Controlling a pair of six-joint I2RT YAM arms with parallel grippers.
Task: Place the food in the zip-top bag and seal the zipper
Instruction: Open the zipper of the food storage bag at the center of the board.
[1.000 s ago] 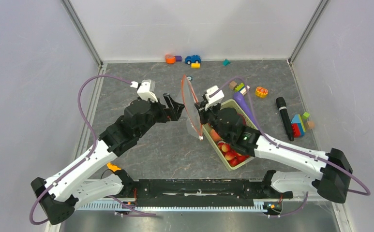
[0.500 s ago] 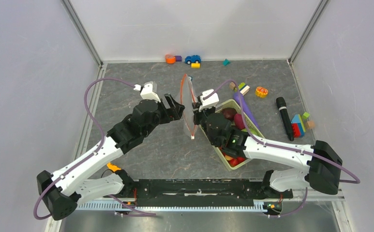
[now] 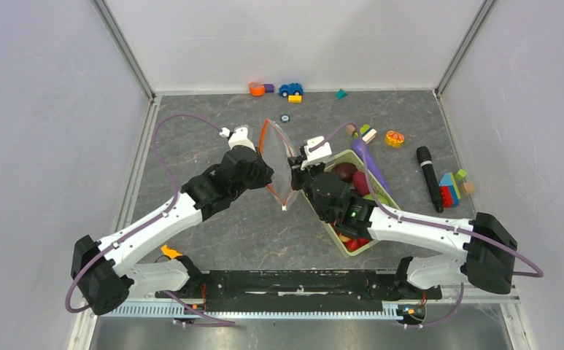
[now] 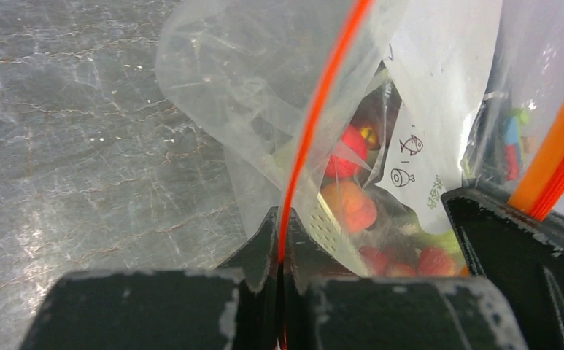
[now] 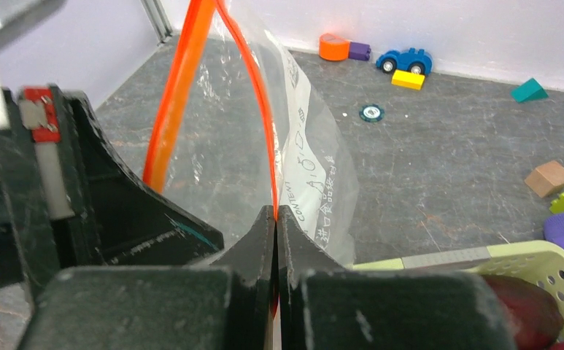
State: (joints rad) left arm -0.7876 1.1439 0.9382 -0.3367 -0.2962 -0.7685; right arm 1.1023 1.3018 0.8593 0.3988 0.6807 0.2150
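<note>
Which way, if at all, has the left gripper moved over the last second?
Yes. The left gripper has moved mainly down, and its jaws now pinch the orange zipper of the zip-top bag.

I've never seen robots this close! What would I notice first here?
First you'd see the clear zip-top bag, held up in the middle. The left gripper and right gripper each pinch one side of its orange zipper. Next to the right arm, a pale green basket holds toy food, and a blue toy car sits far back.
</note>
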